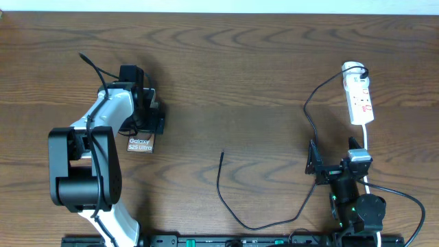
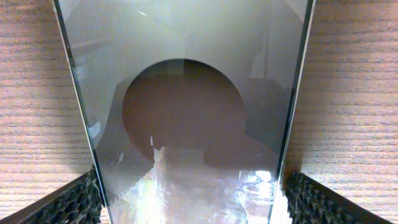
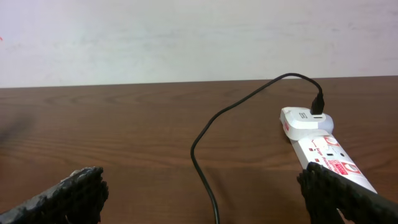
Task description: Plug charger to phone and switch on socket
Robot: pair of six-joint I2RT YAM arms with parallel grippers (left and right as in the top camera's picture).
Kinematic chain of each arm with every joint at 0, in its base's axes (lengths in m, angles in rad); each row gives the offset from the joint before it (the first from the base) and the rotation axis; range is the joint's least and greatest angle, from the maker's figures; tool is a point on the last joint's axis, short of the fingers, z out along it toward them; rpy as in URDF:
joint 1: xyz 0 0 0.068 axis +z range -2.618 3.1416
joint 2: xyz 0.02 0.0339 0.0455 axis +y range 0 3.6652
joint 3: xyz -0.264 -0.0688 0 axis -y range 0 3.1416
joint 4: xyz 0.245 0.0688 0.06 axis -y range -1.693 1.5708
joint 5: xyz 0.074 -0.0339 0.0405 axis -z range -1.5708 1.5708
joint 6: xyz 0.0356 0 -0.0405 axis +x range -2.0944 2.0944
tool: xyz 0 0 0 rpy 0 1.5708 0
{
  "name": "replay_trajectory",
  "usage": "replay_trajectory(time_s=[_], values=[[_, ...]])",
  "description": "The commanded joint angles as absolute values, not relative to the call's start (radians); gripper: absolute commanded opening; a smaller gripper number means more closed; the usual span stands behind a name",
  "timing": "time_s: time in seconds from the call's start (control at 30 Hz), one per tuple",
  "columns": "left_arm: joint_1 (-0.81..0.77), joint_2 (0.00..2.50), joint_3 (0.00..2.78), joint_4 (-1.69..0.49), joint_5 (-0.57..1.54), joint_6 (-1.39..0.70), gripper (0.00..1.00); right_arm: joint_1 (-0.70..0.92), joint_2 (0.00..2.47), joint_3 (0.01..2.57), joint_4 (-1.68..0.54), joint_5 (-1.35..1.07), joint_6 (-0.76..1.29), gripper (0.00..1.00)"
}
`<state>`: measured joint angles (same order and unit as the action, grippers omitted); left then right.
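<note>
Left gripper (image 2: 191, 186) is over the phone (image 1: 140, 144), left side of the worktop (image 1: 240, 82). Only the phone's lettered end shows past the arm in the overhead. In the wrist view the fingers (image 2: 74, 202) stand wide apart, one along each long edge of the phone, glass filling the gap between them. Pads look right at the edges, but I can't tell whether they actually press on it.

Right gripper (image 3: 202, 190) is fully spread and empty, raised well above the worktop near the front right, aimed at the socket (image 1: 361, 99).

Socket lies on the far right, long axis front to back, with a white adapter (image 3: 305, 119) at its far end. Switch state isn't readable.

Charger (image 1: 219, 182) is plugged into that adapter. It loops forward past the right gripper, curves along the front edge and ends mid-worktop. Its tip (image 1: 221, 154) is free, well apart from the phone.
</note>
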<state>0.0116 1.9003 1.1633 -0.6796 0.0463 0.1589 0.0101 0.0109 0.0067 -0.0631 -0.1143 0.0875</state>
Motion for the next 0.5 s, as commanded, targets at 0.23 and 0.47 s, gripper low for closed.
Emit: replay_trajectory(time_s=[0.23, 0.47], values=[[0.017, 1.916, 1.147, -0.682, 0.037, 0.172, 0.85, 0.001, 0.006, 0.006, -0.067, -0.107, 0.097, 0.99], [0.017, 1.916, 1.147, -0.683, 0.037, 0.172, 0.85, 0.001, 0.006, 0.006, -0.067, -0.107, 0.097, 0.99]])
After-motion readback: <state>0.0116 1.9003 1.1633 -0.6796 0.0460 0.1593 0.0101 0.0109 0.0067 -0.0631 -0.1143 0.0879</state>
